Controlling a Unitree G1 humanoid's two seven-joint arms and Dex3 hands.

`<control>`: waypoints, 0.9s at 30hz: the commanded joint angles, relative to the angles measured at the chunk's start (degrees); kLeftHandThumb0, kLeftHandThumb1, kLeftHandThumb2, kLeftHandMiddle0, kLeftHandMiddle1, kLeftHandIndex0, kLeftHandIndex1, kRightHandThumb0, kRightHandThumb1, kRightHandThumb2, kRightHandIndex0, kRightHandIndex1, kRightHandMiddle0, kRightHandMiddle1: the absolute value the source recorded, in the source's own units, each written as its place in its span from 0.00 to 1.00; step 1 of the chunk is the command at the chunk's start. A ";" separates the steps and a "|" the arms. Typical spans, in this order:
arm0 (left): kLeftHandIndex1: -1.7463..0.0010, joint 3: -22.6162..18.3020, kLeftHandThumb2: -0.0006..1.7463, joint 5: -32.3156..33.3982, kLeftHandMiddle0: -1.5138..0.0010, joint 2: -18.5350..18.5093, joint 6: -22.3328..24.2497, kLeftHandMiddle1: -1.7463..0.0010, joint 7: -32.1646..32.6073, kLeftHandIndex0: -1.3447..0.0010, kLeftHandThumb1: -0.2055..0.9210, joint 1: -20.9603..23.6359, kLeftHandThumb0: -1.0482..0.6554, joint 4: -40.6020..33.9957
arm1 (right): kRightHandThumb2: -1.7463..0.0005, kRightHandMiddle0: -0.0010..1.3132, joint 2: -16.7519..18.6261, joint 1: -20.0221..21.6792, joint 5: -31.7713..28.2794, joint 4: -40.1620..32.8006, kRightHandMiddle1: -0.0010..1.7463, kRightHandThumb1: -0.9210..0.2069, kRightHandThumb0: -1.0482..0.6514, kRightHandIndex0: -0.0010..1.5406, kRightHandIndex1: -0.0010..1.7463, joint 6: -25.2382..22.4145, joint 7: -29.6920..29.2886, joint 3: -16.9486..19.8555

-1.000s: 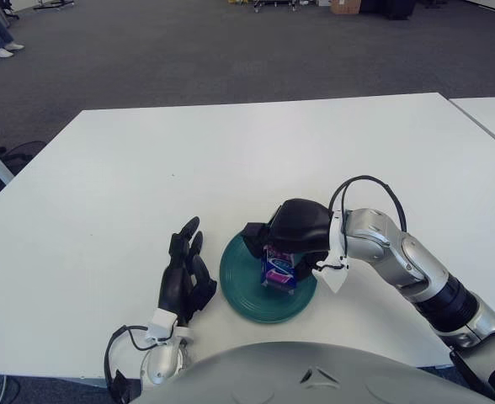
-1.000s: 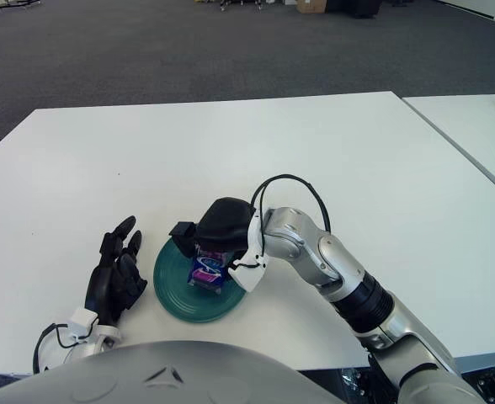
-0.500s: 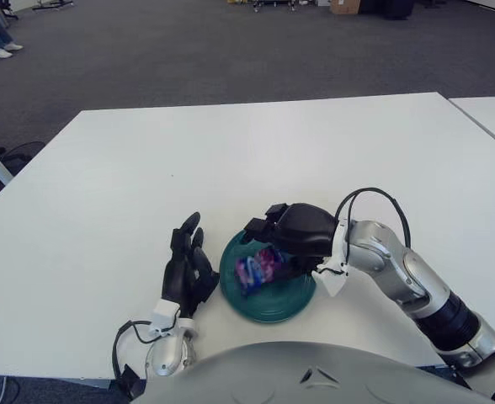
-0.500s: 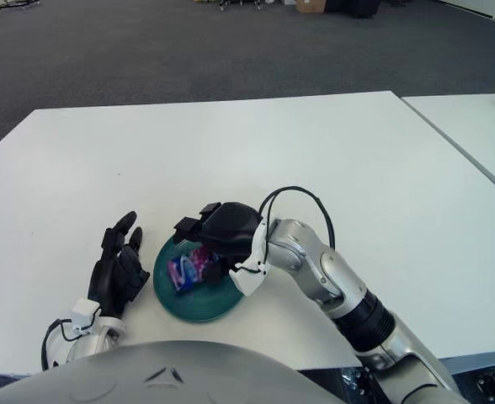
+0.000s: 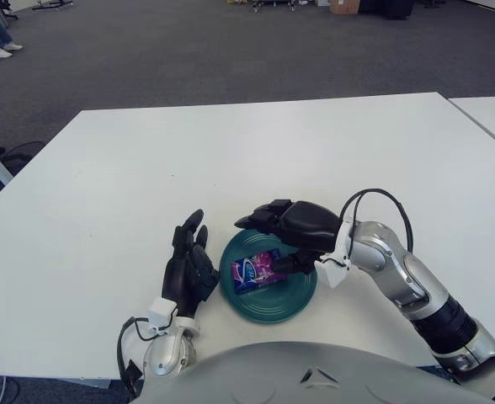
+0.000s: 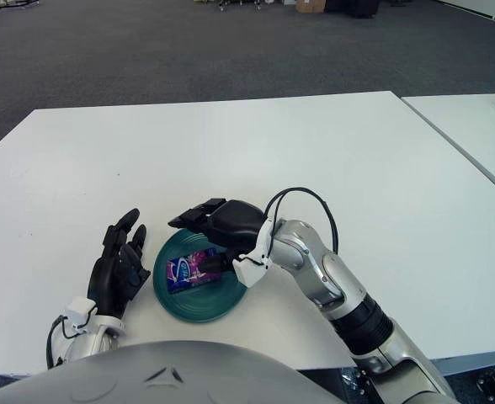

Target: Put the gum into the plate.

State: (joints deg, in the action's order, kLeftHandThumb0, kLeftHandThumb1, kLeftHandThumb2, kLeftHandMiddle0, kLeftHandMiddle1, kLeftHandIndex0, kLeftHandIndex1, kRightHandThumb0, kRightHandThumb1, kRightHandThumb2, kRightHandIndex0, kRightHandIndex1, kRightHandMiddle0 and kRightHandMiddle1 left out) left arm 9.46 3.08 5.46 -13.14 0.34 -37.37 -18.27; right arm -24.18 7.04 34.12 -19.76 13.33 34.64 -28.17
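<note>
At the table's near edge you see one left hand (image 5: 188, 269), fingers relaxed, beside one teal plate (image 5: 268, 290); one gum pack (image 5: 256, 270) lies flat in it, your right hand (image 5: 288, 225) released above, on one white table (image 5: 231, 160)

The gum pack (image 5: 257, 269) is purple with a blue patch and white lettering, lying in a dark teal plate (image 5: 274, 305). Both the left hand (image 5: 188, 271) and right hand (image 5: 288, 225) are black, with white wrist parts. The desk (image 5: 231, 160) is plain white; the floor (image 5: 188, 50) is grey carpet.
</note>
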 commanded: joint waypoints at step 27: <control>0.67 -1.30 0.60 0.45 0.81 1.78 2.19 1.00 3.71 1.00 1.00 0.42 0.07 -1.62 | 0.44 0.00 17.79 -6.97 -35.46 7.71 0.21 0.00 0.08 0.16 0.01 -18.34 -11.75 21.02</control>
State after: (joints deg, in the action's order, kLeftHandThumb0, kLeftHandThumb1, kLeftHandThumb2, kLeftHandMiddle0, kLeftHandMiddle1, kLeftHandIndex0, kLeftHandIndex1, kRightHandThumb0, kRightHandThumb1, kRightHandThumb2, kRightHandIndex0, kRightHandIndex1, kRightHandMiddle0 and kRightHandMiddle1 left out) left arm 9.05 3.09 6.97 -10.73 3.59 -38.12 -19.81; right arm -7.91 1.00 1.54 -15.80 -4.62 26.28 -11.21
